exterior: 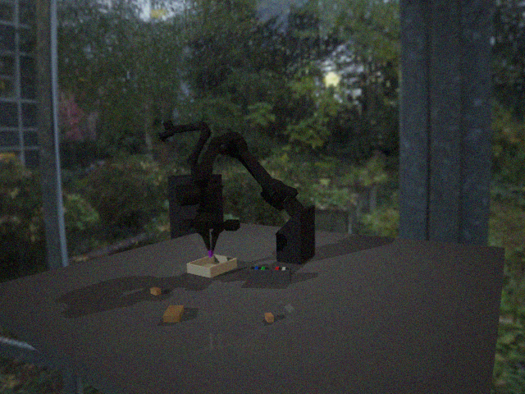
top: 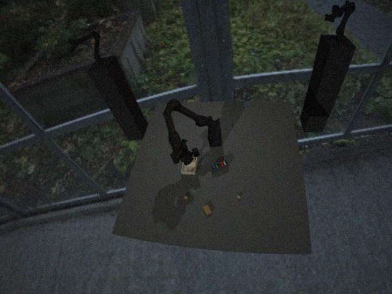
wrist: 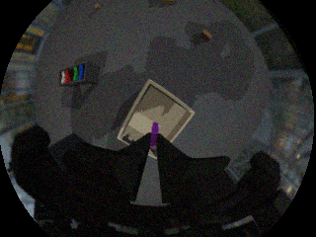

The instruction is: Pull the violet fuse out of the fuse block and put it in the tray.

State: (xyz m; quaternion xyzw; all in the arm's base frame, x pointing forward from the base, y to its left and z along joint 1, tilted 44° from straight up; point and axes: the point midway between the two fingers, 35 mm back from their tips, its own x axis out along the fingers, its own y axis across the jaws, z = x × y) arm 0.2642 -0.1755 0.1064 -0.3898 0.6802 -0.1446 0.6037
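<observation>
Top view: claw (top: 188, 157) sits over tray (top: 189, 169), fuse block (top: 219, 166) at its 3 o'clock; ext. view: violet fuse (exterior: 210, 253), pinched in claw, hangs just above tray; wrist view: fuse over tray interior, so placing step, next calls for lowering and release.

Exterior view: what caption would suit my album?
Black gripper holds the small violet fuse just above the open beige tray.

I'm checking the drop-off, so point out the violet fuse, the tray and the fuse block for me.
violet fuse (exterior: 210, 253): exterior view, its lower tip below the fingertips.
tray (exterior: 203, 269): exterior view, its near outer wall.
fuse block (exterior: 266, 277): exterior view, its dark front face.
</observation>
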